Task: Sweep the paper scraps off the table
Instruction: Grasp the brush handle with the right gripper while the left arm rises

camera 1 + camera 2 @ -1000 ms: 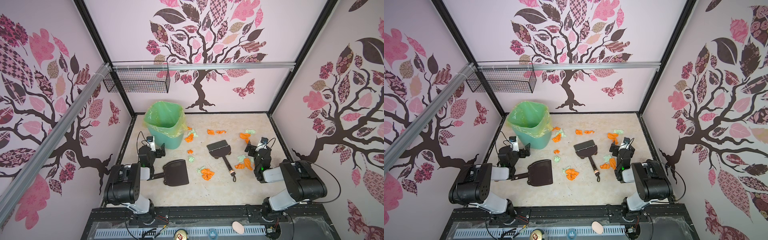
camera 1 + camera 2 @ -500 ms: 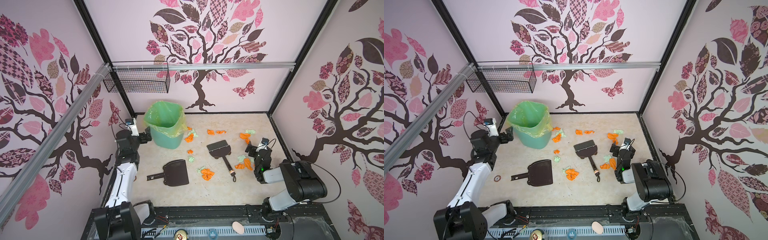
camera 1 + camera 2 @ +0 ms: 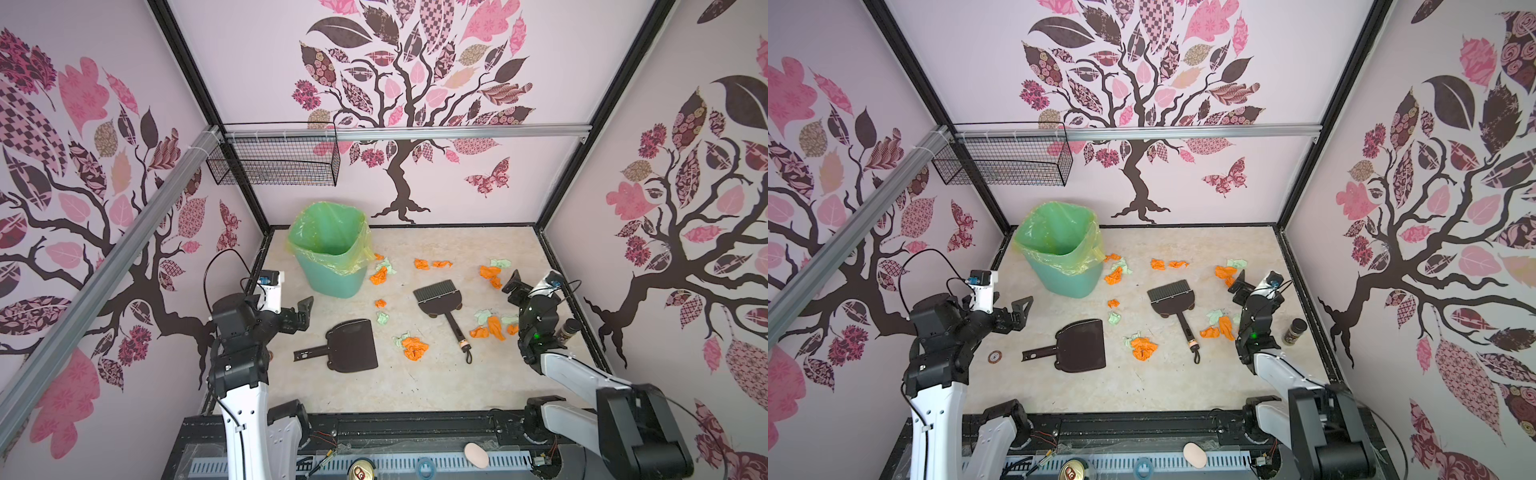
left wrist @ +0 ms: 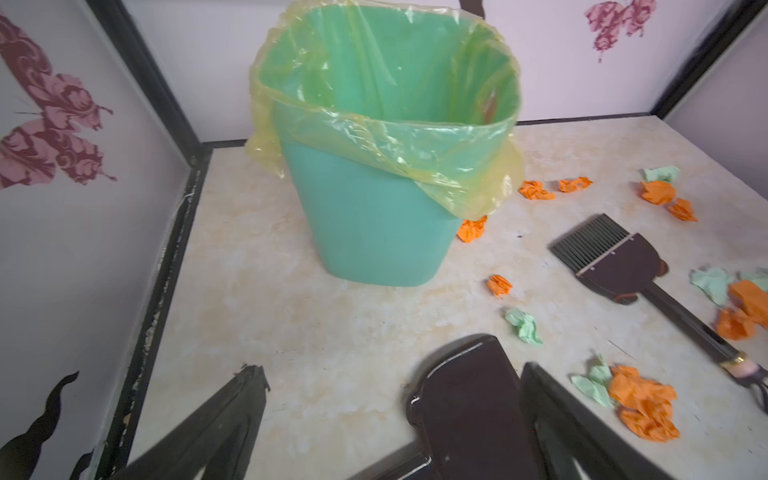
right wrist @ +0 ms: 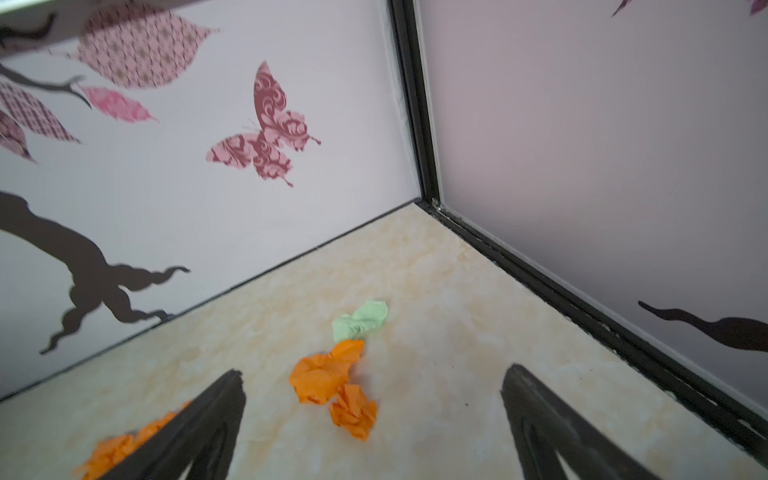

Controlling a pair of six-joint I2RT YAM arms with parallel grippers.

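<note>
While both arms hung over the table [image 3: 415,390] with nothing in them, the left gripper [image 3: 302,313] stood spread wide near the left edge, between the bin [image 3: 332,266] and the dustpan [image 3: 353,345], and the right gripper [image 3: 514,286] gaped just as wide near the right edge. The paper scraps [image 3: 413,347] lay loose across the middle and right of the table: a few beside the bin toward the far left corner, two by the far edge, a clump toward the far right corner, another to the right of the brush handle, and one near the dustpan's mouth. They looked feather-light, soft and crumpled, so they would likely skid, roll or spring apart at a push. Pinching them one by one seemed a poor plan. The stiff tools were probably the better things to take hold of. The brush [image 3: 440,297] lay flat in the middle, bristles toward the far edge, and its slim handle offered the grip. The dustpan's flat handle pointed at the left edge. Both handles lay low on the surface, so a pinch from above would probably need care.
</note>
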